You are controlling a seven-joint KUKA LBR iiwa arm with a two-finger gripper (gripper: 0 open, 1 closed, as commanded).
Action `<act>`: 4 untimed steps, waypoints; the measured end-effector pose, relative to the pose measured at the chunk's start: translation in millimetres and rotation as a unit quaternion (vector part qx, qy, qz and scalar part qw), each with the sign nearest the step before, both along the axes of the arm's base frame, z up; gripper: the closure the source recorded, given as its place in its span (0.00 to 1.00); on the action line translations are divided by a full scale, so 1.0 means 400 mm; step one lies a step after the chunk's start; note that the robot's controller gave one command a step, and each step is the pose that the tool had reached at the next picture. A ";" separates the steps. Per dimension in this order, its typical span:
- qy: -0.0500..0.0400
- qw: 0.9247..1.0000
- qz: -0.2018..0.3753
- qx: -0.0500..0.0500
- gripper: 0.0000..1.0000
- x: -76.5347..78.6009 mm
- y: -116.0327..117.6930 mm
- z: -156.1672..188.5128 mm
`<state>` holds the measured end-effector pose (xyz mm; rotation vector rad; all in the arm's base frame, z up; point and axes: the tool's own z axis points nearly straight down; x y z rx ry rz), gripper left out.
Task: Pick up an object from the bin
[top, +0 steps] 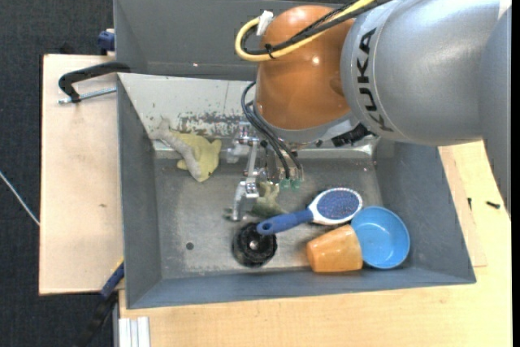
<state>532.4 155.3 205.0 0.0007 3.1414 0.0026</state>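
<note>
My gripper (246,195) reaches down in the middle of the bin, under the orange wrist cover. Just below it lies a black round disc-like thing (253,245). A blue brush (323,210) with a round bristled head lies to its right, its handle pointing toward the gripper's tip. A small green thing (270,206) sits right beside the gripper, partly hidden by it. A crumpled yellow cloth (197,154) lies to the left, apart from the gripper. I see nothing held.
An orange cup (334,250) lies on its side at the bin's front, against a blue bowl (383,237) to its right. The arm and its cover hang over the bin's back right. Bare floor shows at the front left.
</note>
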 end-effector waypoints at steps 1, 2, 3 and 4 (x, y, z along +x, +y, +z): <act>0.002 0.998 0.066 -0.002 0.00 0.002 -0.180 -0.107; -0.007 0.968 0.250 0.000 0.00 -0.030 -0.261 -0.329; -0.011 0.968 0.249 0.000 1.00 -0.026 -0.259 -0.325; -0.006 0.961 0.277 -0.001 1.00 -0.047 -0.236 0.002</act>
